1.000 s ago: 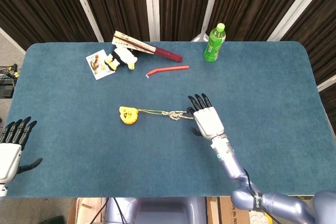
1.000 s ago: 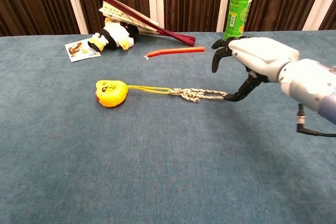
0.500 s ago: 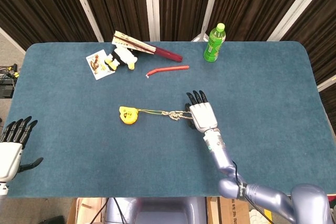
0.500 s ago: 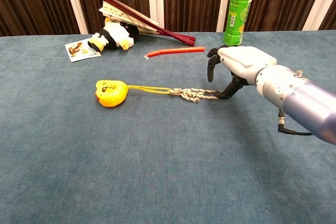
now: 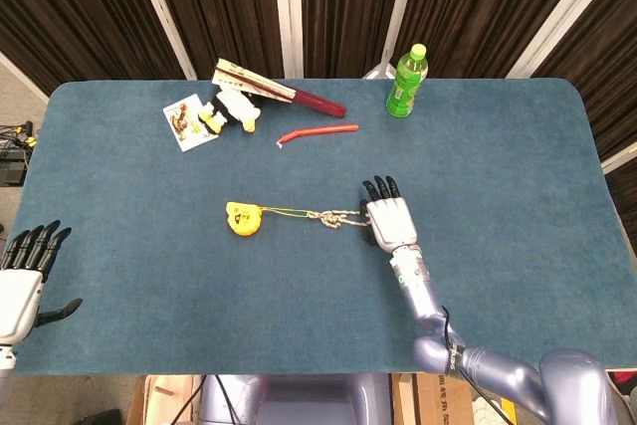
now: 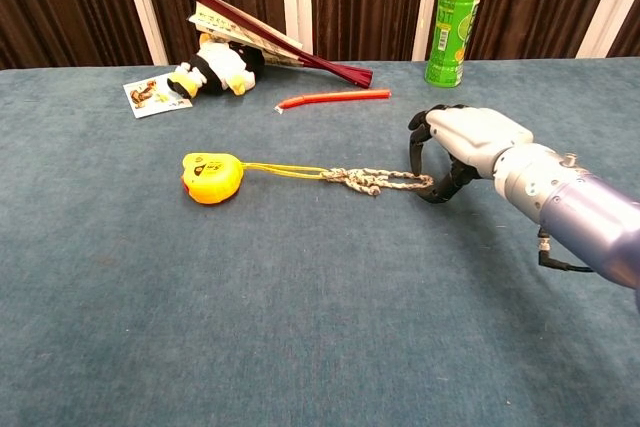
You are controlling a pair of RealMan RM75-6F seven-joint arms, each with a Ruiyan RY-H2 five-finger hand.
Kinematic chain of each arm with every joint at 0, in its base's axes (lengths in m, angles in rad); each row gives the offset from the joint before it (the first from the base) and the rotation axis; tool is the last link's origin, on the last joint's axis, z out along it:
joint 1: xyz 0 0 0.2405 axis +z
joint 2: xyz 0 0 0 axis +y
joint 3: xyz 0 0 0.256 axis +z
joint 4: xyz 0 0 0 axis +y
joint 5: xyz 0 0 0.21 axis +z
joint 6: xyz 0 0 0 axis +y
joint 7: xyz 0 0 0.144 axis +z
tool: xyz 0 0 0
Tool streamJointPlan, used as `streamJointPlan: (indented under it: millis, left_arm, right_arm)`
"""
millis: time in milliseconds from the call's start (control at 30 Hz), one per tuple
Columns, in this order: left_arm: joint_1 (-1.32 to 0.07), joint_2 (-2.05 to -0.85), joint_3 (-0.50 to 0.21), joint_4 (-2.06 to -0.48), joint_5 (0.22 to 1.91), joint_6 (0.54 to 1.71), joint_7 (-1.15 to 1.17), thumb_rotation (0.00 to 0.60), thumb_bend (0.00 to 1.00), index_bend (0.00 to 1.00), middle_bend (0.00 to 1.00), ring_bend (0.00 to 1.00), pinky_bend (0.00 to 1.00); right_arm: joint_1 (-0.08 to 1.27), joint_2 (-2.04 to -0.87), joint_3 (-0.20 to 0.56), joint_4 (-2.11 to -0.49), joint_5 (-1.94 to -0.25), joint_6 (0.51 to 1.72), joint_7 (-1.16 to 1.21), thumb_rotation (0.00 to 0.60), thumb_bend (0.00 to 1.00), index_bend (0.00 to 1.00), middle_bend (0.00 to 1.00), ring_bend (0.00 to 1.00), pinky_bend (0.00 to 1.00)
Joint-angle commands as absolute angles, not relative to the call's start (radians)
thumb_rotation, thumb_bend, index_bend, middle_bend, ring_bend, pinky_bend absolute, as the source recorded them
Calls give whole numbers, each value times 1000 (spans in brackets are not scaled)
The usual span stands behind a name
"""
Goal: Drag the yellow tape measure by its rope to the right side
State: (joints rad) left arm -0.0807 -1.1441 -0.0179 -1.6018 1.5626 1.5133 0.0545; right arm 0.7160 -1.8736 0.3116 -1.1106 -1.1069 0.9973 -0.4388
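The yellow tape measure (image 5: pixel 242 217) (image 6: pixel 211 176) lies left of the table's centre. Its yellow cord runs right into a knotted grey rope (image 5: pixel 330 217) (image 6: pixel 372 181). My right hand (image 5: pixel 390 218) (image 6: pixel 465 137) is low over the rope's right end, its fingers curled down behind the end and the thumb in front of it. Whether they pinch the rope does not show. My left hand (image 5: pixel 25 276) hovers at the table's left front edge, fingers spread, holding nothing; only the head view shows it.
A green bottle (image 5: pixel 406 81) (image 6: pixel 453 19) stands at the back right. A red stick (image 5: pixel 318 132) (image 6: pixel 335 98) lies behind the rope. A folded fan (image 5: pixel 279 90), a plush toy (image 5: pixel 237 106) and a card (image 5: pixel 187 121) sit at the back left.
My right hand has moved left and down onto the rope's end, its fingers curling closer to the thumb. The tape measure and rope have not shifted. The left hand is still.
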Motion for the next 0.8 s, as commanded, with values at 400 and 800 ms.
streamJointPlan:
  millis: [400,800]
  left_arm:
    - [-81,-1143,-18,-1605,1558,1510,49,600,0,0,0,0,0]
    - [-81,-1141,-18,-1605,1557,1511,44,600,0,0,0,0,0]
  right_arm:
    - [722,-1886,299,-1083,-1099,993,-417,600,413,541,164,18,45]
    - [723,-1899,293,-1072,-1086,998,-420,600,416,554,169,18,50]
